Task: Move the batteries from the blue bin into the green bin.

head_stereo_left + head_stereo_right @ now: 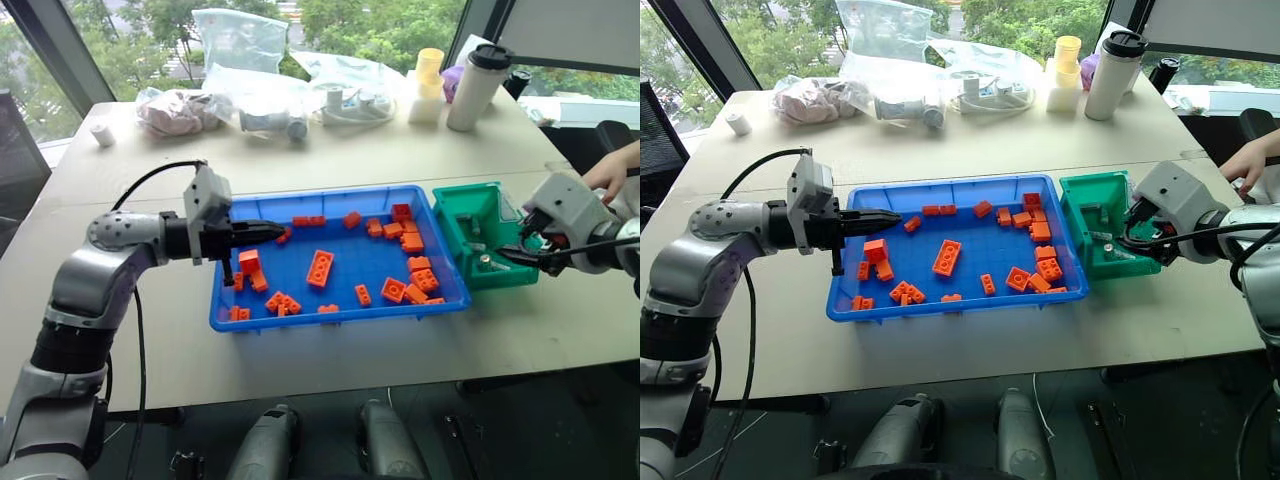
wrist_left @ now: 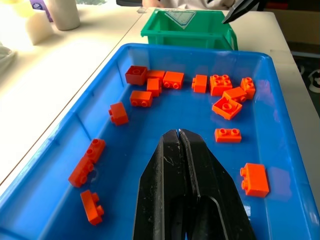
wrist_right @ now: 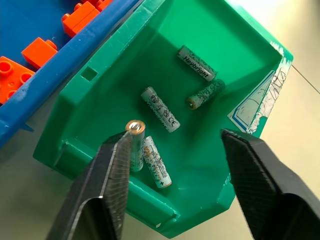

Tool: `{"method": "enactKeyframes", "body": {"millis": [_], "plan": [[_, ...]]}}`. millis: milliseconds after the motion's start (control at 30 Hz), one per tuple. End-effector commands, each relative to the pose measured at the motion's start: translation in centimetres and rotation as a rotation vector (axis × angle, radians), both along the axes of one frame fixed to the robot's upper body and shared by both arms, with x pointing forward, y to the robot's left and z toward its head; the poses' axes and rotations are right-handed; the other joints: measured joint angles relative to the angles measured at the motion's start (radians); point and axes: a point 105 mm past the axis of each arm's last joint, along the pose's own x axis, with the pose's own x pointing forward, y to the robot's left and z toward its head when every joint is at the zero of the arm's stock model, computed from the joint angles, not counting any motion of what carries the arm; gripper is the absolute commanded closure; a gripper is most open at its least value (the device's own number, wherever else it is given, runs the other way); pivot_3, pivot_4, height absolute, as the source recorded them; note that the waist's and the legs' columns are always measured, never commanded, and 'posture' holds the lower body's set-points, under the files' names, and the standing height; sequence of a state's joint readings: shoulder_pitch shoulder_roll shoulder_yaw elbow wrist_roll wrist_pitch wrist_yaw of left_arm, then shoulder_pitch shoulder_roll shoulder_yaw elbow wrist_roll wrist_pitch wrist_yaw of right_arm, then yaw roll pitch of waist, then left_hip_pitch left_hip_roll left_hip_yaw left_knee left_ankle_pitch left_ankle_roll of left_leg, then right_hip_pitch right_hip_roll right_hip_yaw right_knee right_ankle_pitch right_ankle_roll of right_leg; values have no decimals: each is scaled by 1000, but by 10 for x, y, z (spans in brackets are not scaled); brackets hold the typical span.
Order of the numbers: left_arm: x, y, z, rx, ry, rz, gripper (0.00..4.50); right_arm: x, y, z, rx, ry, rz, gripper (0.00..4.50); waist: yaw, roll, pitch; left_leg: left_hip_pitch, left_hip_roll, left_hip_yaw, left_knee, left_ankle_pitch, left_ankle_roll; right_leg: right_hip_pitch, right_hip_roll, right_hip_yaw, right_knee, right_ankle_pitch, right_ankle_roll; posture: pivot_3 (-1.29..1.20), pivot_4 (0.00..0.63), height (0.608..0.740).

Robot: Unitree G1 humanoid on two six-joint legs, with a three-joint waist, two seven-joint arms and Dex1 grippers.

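Green bin (image 3: 200, 60) holds five batteries (image 3: 160, 109), printed labels partly readable; blue bin (image 2: 60, 145) beside it holds only orange bricks (image 2: 226, 106). Right gripper (image 3: 172, 175) gaping, empty, above green bin. Left gripper (image 2: 179, 134) closed, empty, over blue bin

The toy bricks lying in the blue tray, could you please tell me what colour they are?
Orange, all of them. The bricks show best in the left wrist view.
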State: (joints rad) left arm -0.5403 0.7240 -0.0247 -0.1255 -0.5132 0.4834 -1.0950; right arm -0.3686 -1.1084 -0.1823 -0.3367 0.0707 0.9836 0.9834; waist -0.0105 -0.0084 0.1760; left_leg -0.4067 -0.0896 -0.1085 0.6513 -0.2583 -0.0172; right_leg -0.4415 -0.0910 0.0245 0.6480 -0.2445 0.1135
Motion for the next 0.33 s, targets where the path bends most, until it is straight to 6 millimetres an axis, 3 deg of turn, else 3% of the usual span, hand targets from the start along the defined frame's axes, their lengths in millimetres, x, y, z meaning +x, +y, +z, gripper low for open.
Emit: {"method": "enactKeyframes", "body": {"millis": [33,167,233,333], "plan": [[-3,-7,15,-10,-53,-47,4500,-4,3,32,-10,-109,30,106,1,0,0,0,0,0,0,0,0,0,0,0,0,0,0,0,150,740],[-4,-15,16,-2,-56,-68,4500,-11,13,41,15,-110,111,106,1,0,0,0,0,0,0,0,0,0,0,0,0,0,0,0,150,740],[-6,-8,16,4,-47,-80,4500,-21,38,44,51,-96,231,106,1,0,0,0,0,0,0,0,0,1,0,0,0,0,0,0,150,740],[-8,-10,14,6,-34,-99,4500,-27,46,43,75,-68,287,106,-1,0,0,0,0,0,0,0,0,0,0,0,0,0,0,0,150,740]]}}
